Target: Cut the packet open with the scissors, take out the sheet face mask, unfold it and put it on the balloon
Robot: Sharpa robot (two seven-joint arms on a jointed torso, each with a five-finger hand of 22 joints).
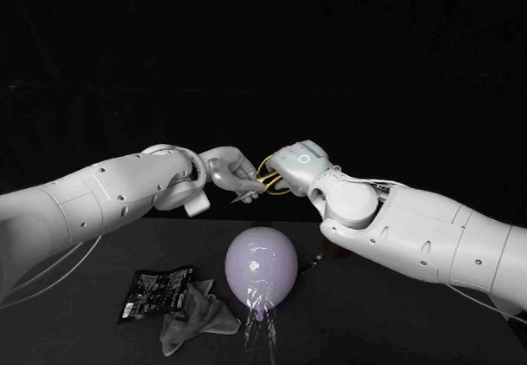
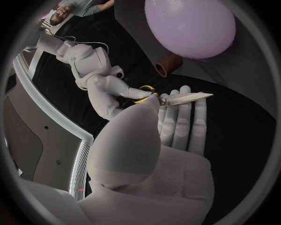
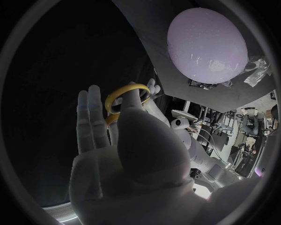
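Both hands are raised above the table and meet at the scissors (image 1: pixel 264 179). My left hand (image 1: pixel 230 172) pinches the silver blades (image 2: pixel 186 97) between thumb and fingers. My right hand (image 1: pixel 301 163) has fingers in the yellow handles (image 3: pixel 125 94). The pale purple balloon (image 1: pixel 262 265) stands on the table below them, seen also as the balloon (image 2: pixel 190 26) and the balloon (image 3: pixel 208 47). The black packet (image 1: pixel 155 292) lies to the balloon's left. A crumpled grey sheet mask (image 1: pixel 194 317) lies beside the packet.
A clear plastic film (image 1: pixel 263 326) trails from the balloon toward the table's near edge. A brown cylinder (image 2: pixel 166 65) sits behind the balloon, to its right. The black table (image 1: pixel 387 334) has a small dark object on it to the balloon's right.
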